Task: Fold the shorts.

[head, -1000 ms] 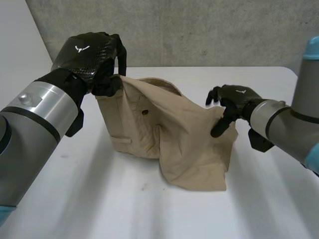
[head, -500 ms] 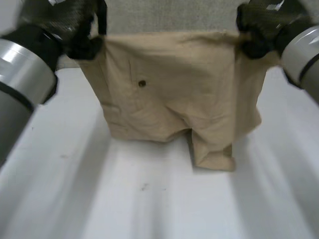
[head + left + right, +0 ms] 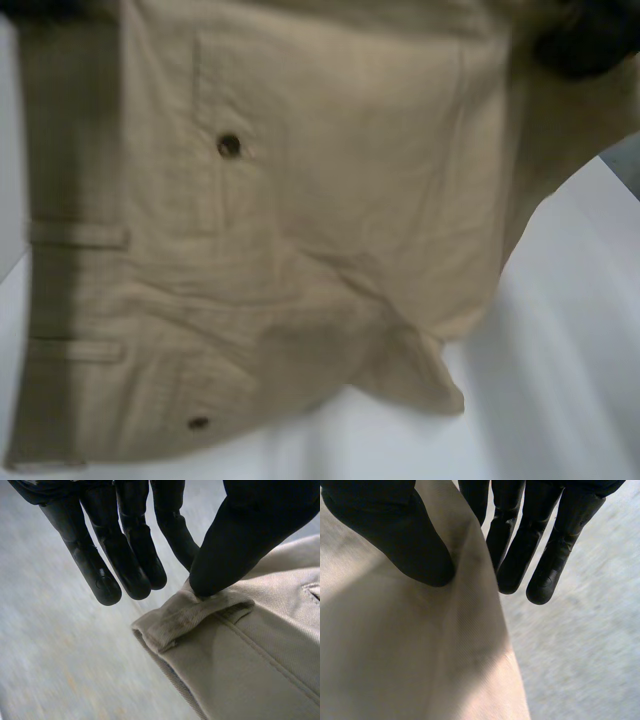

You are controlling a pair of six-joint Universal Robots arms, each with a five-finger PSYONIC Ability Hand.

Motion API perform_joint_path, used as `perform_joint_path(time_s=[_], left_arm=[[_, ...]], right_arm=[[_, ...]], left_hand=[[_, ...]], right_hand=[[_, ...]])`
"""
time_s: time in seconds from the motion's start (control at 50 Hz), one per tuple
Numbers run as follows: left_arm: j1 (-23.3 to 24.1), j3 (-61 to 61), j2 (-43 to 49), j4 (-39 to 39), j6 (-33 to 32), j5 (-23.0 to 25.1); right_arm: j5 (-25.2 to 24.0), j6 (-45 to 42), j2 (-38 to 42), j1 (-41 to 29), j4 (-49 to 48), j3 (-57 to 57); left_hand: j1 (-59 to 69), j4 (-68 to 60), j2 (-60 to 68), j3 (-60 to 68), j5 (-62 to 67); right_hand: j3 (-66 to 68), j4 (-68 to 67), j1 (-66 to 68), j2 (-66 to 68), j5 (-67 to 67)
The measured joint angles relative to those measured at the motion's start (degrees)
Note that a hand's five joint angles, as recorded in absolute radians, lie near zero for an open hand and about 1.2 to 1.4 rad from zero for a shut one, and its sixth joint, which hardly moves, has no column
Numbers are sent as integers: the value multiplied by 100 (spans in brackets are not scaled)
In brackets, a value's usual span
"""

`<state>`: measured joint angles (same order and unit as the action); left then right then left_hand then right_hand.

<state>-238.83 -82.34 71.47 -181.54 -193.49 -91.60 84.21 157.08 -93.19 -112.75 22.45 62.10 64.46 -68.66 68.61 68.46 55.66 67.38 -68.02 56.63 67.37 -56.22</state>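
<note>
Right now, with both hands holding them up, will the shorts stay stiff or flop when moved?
Probably floppy: the shorts hang creased, one leg drooping. Likely light: the left robot hand and right robot hand hold them by mere thumb pinches.

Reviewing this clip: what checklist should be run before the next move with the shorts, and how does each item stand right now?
1. Left hand grip: thumb pins the belt loop of the beige fabric shorts: ok.
2. Right hand grip: thumb and fingers pinch a cloth edge: ok.
3. Shorts hanging smooth: creased, with a flap bunched at the bottom: not ok.
4. Lower hem off the white table: cannot tell.
</note>
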Motion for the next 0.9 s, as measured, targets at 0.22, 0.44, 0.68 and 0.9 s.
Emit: perform_joint_path(time_s=[0.22,0.44,0.68,0.9], left_arm=[[-206,148,2069,-227,-43,24],[-496,2390,3825,-1035,-408,-185],[-424,2353,2874,-2068,-558,-454],[-438,1358,2615,-2092,-523,-394]], right_arm=[[104,-33,1822,-420,-246,-98],[766,-229,3003,-456,-2449,-1646],[922,-599,2275,-451,-3092,-1855],[892,-565,1945,-546,-2698,-537]], left_hand=[[0,-1,7,2,0],[0,-2,10,5,0],[54,-3,11,5,109],[54,-4,13,5,109]], right_hand=[[0,0,0,0,-52],[0,-1,0,0,-53],[0,-1,0,0,-63],[0,-1,0,0,-64]])
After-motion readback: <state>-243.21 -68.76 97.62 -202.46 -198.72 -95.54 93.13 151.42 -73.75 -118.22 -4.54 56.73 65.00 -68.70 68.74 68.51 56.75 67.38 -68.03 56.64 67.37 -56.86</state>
